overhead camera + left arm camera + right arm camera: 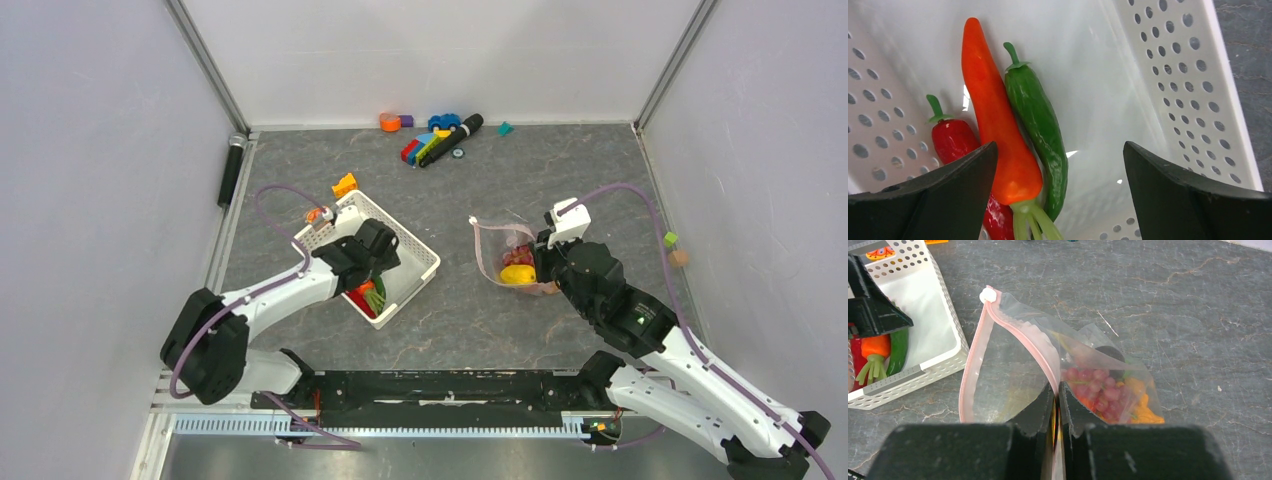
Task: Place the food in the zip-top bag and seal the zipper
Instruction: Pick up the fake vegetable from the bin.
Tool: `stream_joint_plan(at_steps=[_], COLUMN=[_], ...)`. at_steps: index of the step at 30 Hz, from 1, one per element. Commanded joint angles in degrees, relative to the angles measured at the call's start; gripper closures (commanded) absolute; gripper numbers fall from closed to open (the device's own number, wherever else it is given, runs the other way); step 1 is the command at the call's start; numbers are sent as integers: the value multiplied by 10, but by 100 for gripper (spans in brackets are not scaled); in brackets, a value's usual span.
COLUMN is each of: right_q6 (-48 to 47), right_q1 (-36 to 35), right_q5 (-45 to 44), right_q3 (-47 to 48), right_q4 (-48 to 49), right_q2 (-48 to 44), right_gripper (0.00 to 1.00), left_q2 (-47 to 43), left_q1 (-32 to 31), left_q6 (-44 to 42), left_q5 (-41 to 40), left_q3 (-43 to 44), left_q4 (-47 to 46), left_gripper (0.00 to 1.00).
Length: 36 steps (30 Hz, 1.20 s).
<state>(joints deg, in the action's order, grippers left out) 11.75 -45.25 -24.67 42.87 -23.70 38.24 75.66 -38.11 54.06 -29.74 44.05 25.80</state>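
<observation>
The clear zip-top bag [505, 252] lies right of centre with its mouth open; purple grapes [1094, 386] and orange and yellow food show inside. Its pink zipper strip [1020, 337] loops open, with a white slider at its far end. My right gripper [1057, 392] is shut on the bag's upper mouth edge and holds it up. My left gripper [1058, 165] is open inside the white basket [412, 250], over an orange carrot [993, 115], a green chilli [1040, 125] and a red chilli [952, 140]. The orange carrot's stem end lies between the fingers.
Coloured toy blocks, a toy car and a black marker [440, 138] lie at the back wall. An orange block [345, 185] sits beside the basket's far corner. A black cylinder [231, 170] lies at the left edge. Two small pieces [675, 250] lie at the right edge.
</observation>
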Motion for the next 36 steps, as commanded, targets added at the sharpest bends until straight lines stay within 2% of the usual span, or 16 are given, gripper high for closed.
stream_joint_plan(at_steps=[1, 8, 16, 26, 30, 32, 36], right_q6=[4, 5, 4, 4, 3, 3, 2], right_q1=[-1, -1, -1, -1, -1, -1, -1], right_q5=[-11, -13, -18, -17, -13, -15, -13], right_q3=[3, 1, 0, 1, 1, 1, 1], right_q4=[12, 11, 11, 11, 11, 11, 11], right_q2=[-9, -7, -8, -6, -8, -8, -6], right_gripper=[89, 89, 89, 89, 89, 89, 89], left_q2=[37, 98, 146, 120, 110, 111, 119], left_q1=[12, 20, 22, 22, 26, 40, 77], left_q6=[1, -4, -10, -15, -18, -18, -25], left_q5=[7, 42, 72, 65, 16, 3, 40], left_q3=[-9, -1, 21, 24, 24, 19, 9], left_q4=[-61, -91, -95, -84, -73, -79, -125], left_gripper=[0, 1, 8, 10, 9, 9, 11])
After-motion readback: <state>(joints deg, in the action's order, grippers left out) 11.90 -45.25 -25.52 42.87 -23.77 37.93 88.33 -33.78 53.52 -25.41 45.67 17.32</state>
